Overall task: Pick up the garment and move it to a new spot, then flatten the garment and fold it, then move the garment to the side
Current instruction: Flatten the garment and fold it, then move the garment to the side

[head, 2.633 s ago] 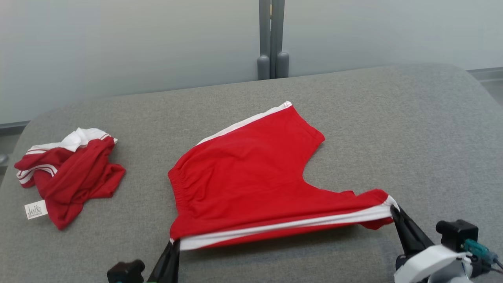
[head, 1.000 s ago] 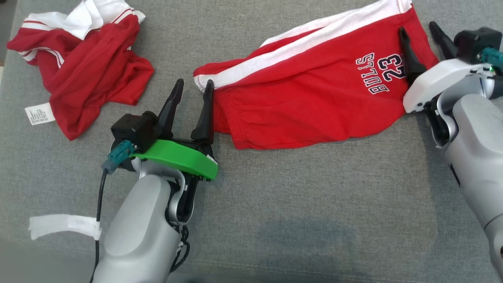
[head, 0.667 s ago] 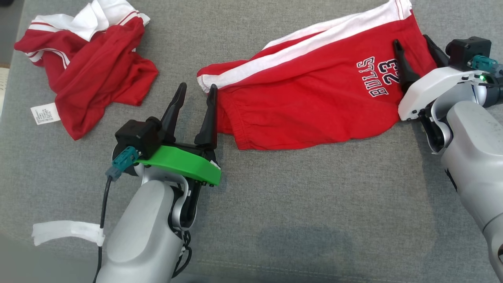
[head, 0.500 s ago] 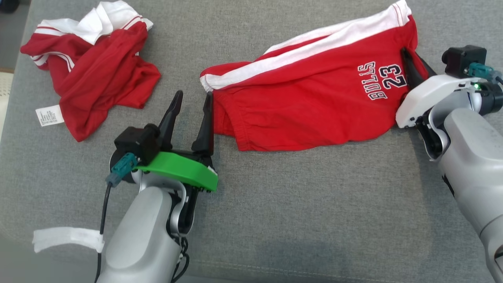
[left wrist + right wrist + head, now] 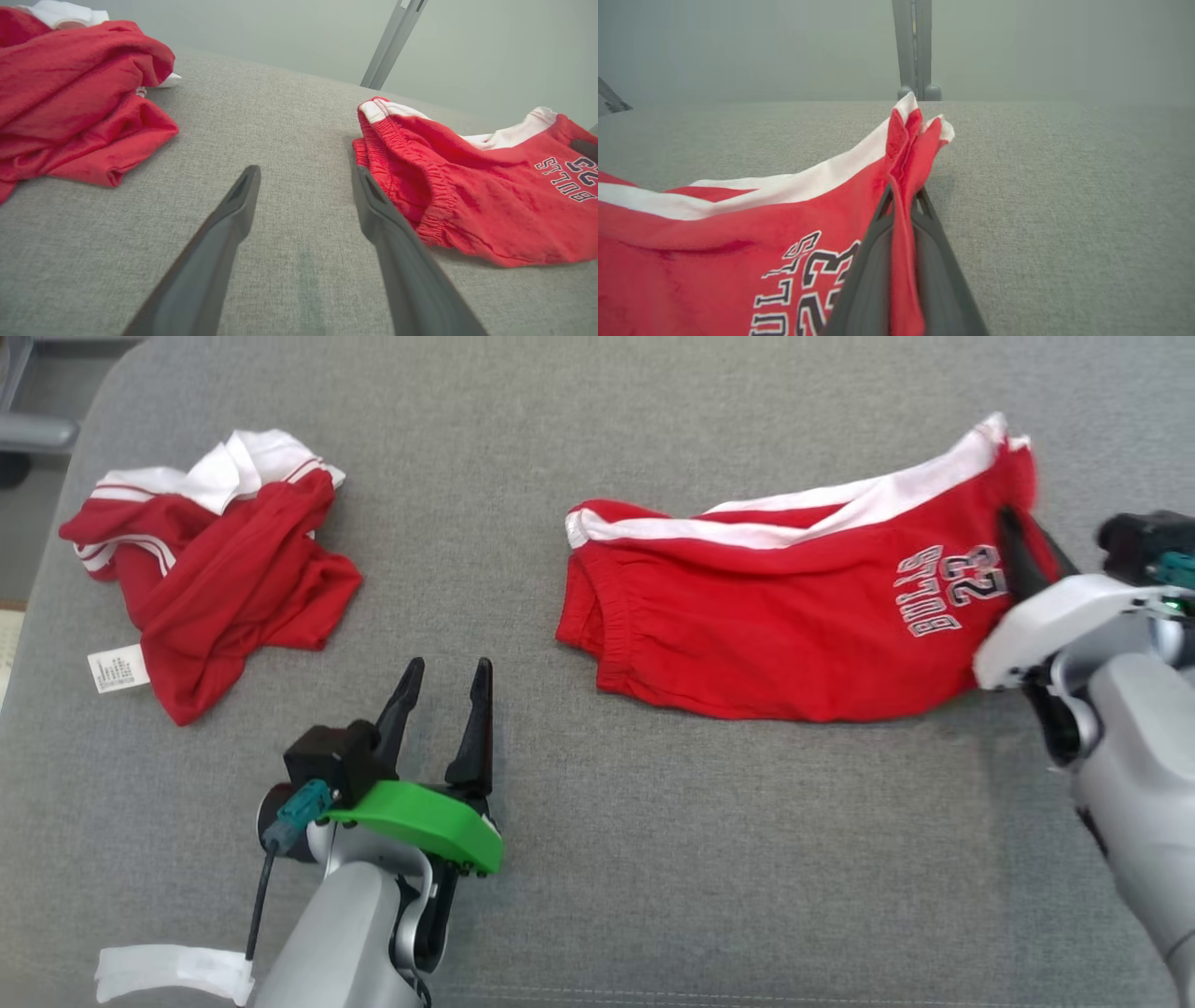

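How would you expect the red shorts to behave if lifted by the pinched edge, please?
Probably floppy: the red shorts bunch into folds where the right gripper pinches them. The free waistband would likely sag and drag on the grey cushion.

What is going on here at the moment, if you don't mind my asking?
The robot is working on a pair of red shorts printed "BULLS 23", which look folded in half on the grey cushioned surface. The right gripper has its fingers shut on the leg-hem end of the shorts. The left gripper is open and holds nothing. A crumpled red and white garment lies untouched off to the robot's left.
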